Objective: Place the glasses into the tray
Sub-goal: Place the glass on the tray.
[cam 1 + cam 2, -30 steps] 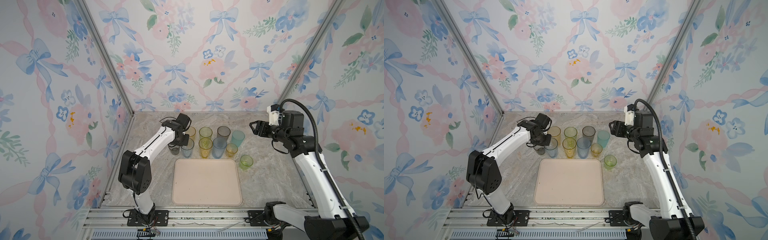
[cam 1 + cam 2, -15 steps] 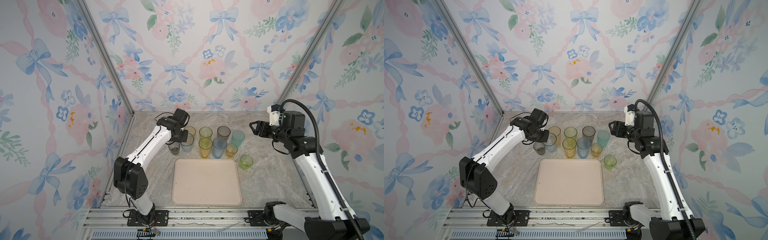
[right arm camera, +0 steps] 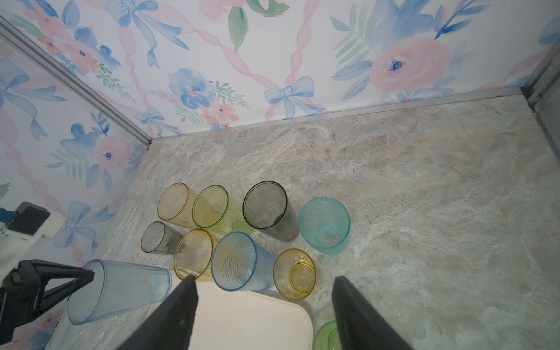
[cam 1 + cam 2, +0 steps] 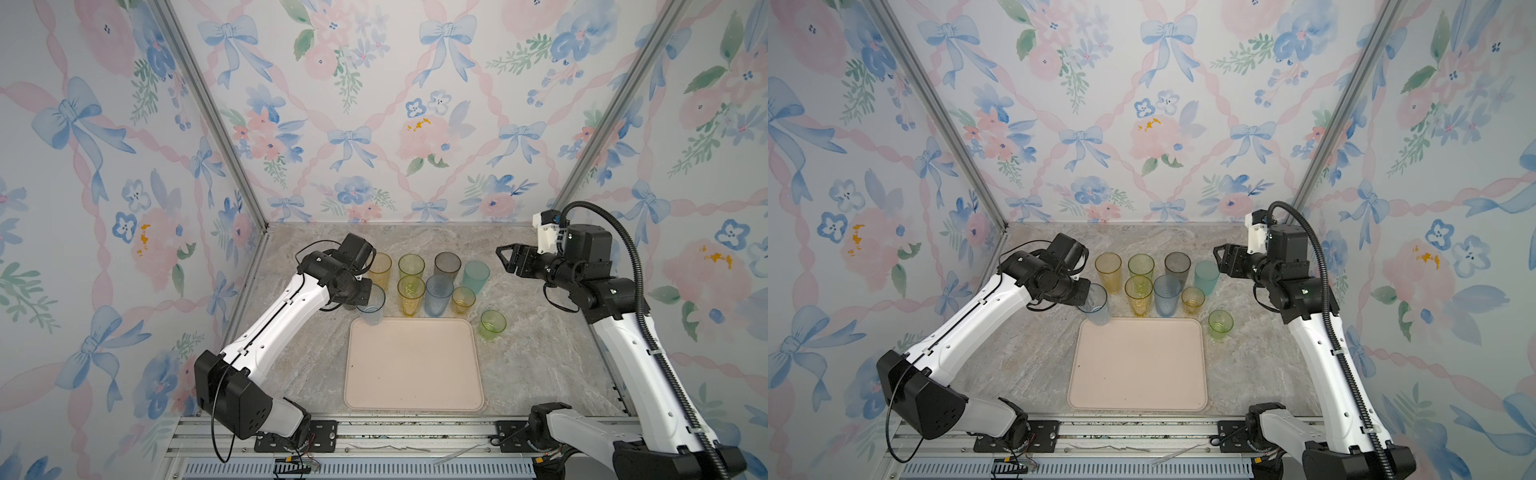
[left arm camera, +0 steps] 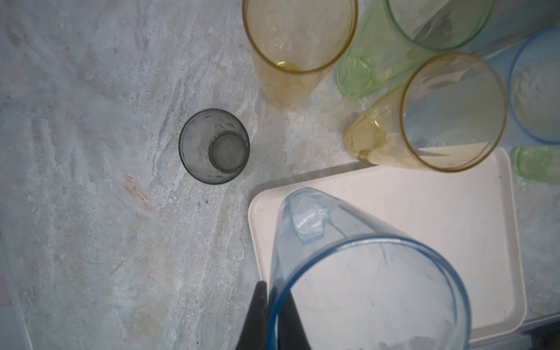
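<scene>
On the marbled desk (image 4: pixel 540 365) lies the cream tray (image 4: pixel 415 374). Over its far-left corner the left fingers (image 5: pixel 254 318) pinch the rim of a tilted pale blue tumbler (image 4: pixel 372 309). Nine other glasses (image 4: pixel 438 295) stand upright on the desk, beyond and beside the tray's far edge, while the right fingers (image 3: pixel 360 315) hang spread, holding nothing.

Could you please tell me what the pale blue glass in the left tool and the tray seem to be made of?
The pale blue glass looks like clear tinted plastic, glossy: the tray shows through its wall. The tray looks like matte cream plastic or melamine: no glare, dark specks.
</scene>
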Robot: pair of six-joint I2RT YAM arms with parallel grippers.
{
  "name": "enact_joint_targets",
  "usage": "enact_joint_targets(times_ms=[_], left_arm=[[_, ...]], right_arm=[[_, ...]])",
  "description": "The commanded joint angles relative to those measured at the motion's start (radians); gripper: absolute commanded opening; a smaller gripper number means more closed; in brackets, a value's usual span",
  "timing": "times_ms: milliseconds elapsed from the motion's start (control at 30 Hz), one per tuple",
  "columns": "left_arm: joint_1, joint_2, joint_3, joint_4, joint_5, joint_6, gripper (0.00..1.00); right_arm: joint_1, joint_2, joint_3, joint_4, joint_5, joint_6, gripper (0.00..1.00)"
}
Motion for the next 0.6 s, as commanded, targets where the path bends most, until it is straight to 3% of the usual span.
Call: enact_joint_targets(times_ms=[0, 567], left_arm=[[-0.006, -0.033, -0.066, -0.026, 0.003, -0.051, 0.02], [-0.007, 0.038, -0.151, 0.034, -0.062, -0.06, 0.01]], right_arm=[[0.02, -0.011, -0.009, -0.011, -0.006, 0.016, 0.73], [0.032, -0.037, -0.011, -0.033, 0.01, 0.005, 0.73]])
